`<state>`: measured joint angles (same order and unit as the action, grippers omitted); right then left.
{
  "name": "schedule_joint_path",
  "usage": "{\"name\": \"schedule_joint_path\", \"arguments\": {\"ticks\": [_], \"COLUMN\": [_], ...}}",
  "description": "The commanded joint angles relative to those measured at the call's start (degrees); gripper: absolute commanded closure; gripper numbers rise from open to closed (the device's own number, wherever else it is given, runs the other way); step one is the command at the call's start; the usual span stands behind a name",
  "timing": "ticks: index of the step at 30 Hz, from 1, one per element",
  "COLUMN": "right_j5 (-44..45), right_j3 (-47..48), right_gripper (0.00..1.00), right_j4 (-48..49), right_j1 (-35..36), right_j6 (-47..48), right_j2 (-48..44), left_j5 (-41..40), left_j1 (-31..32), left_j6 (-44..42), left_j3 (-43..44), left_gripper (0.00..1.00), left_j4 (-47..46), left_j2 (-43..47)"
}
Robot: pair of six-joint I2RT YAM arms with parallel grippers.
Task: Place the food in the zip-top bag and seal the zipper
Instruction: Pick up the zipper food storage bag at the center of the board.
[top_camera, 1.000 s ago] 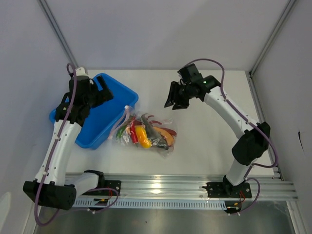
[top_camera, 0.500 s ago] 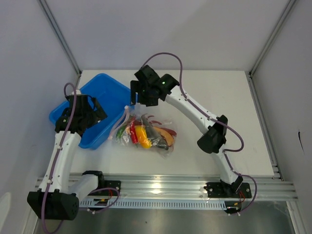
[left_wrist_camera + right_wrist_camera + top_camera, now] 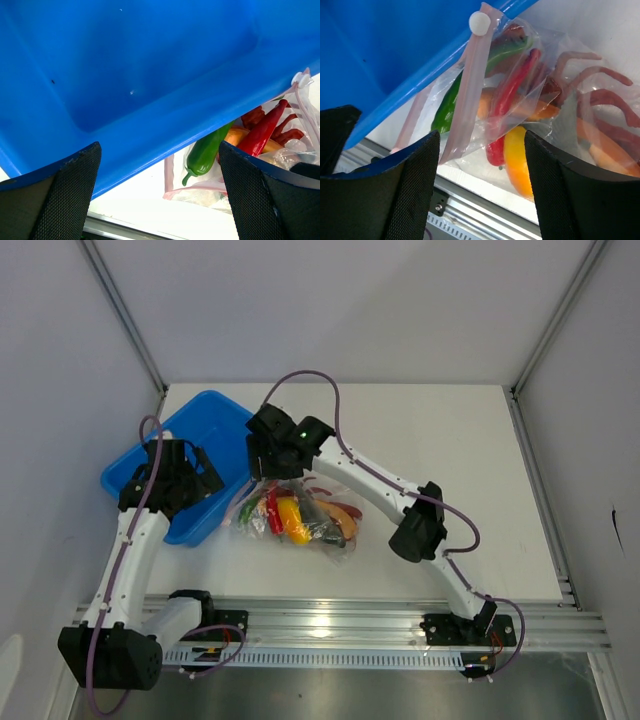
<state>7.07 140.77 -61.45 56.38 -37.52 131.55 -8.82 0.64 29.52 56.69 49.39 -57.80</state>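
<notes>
The food (image 3: 290, 518) lies inside the zip-top bag (image 3: 335, 540), which rests flat on the white table (image 3: 450, 440) just in front of my two bases, its left edge against the blue bin (image 3: 215, 420). Through the clear plastic I make out a green chilli (image 3: 451, 100), a red chilli (image 3: 512, 85) and a yellow piece (image 3: 517, 160), with orange and reddish pieces further in. The pink zipper (image 3: 470, 85) runs along the bag's bin-side edge, and a white slider tab (image 3: 480, 22) sits at its far end, close to the bin's rim.

My right gripper (image 3: 266, 470) hangs over that zipper edge. Its fingers (image 3: 415, 190) are spread apart with the pink strip showing in the gap; I cannot tell whether either pad touches the plastic, and nothing is clamped.

My left gripper (image 3: 185, 478) hovers above the bin's near wall, fingers (image 3: 60, 195) fully released and holding nothing, the bag's corner visible past the rim.
</notes>
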Motion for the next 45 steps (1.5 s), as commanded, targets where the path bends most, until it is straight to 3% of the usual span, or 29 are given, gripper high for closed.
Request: {"name": "schedule_joint_path", "arguments": {"ticks": [1, 9, 16, 20, 21, 26, 37, 45], "right_j5": [1.2, 8.3, -1.1, -3.6, -3.6, -1.9, 0.0, -4.4], "right_j3": [1.9, 2.1, 0.9, 0.7, 0.6, -2.0, -25.5, -38.7], "right_gripper": [0.3, 0.48, 0.67, 0.88, 1.0, 1.0, 1.0, 1.0], "right_j4": [-0.2, -8.4, -2.5, -0.5, -0.6, -1.3, 1.9, 4.1], "right_j1": [-0.2, 0.0, 0.1, 0.2, 0.1, -0.4, -8.2, -12.7], "right_j6": [0.2, 1.8, 4.0, 4.2, 4.2, 8.0, 10.9, 11.8], "right_j2": [2.3, 4.5, 4.8, 4.7, 4.1, -0.8, -24.4, -38.0], "left_j5": [1.1, -1.0, 1.1, 0.2, 0.2, -0.3, -6.6, -16.1], "left_j1": [-0.5, -0.5, -0.5, -0.5, -0.5, -0.5, -4.1, -6.6], "left_j6": [-0.4, -1.4, -1.4, -2.2, -2.4, -3.7, -2.8, -15.6], "left_j3": [0.4, 0.6, 1.2, 1.5, 1.7, 2.4, 6.9, 6.3], "left_gripper": [0.0, 0.01, 0.01, 0.01, 0.01, 0.01, 0.01, 0.0], "left_j4": [-1.5, -1.7, -1.7, -1.7, -1.7, -2.7, -6.0, -15.8], "left_j2": [-0.3, -1.9, -4.0, -4.4, -4.4, -5.0, -13.6, -25.5]}}
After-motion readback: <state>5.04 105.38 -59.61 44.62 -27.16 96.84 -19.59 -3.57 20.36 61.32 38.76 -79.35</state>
